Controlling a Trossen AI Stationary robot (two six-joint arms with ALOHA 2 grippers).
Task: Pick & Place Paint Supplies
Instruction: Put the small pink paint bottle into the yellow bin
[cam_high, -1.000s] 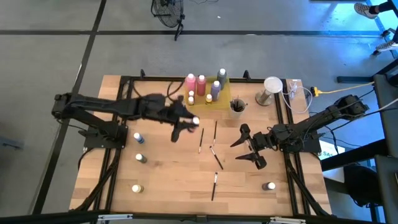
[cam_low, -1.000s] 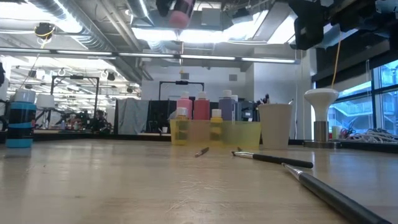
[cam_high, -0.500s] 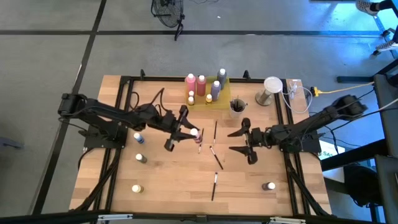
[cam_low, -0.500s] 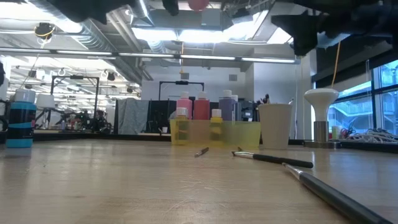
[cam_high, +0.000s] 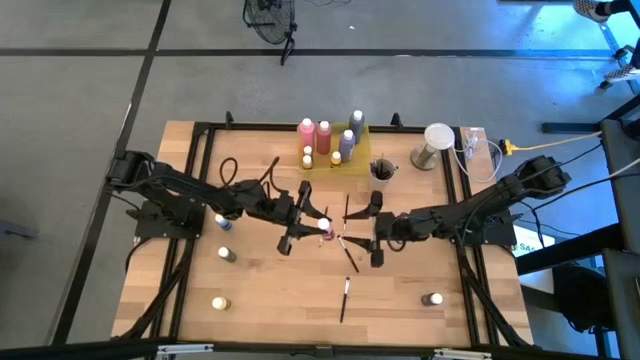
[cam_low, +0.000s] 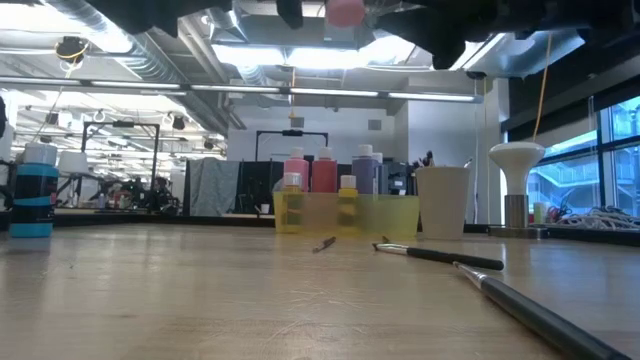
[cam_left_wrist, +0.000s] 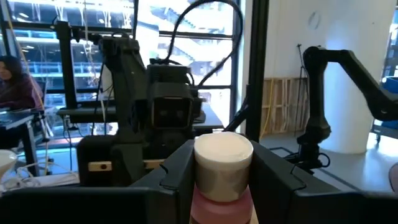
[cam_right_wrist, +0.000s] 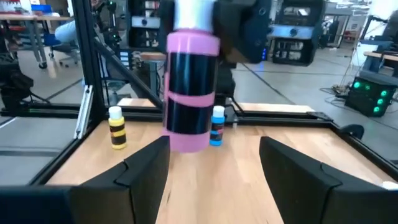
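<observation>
The left gripper (cam_high: 310, 222) is clamped on a pink bottle (cam_high: 323, 226), held in the air over the middle of the table (cam_high: 260, 290), and the right gripper (cam_high: 372, 228) faces it with fingers spread and nothing between them, paintbrushes (cam_high: 346, 262) lying on the wood beneath. Open wood lies toward the near edge, though from above I cannot judge how much gap separates bottle and right fingers. Half a second ago both grippers stood farther apart; they have since closed in on each other.

Bright overhead light; wrist foregrounds blurred.
</observation>
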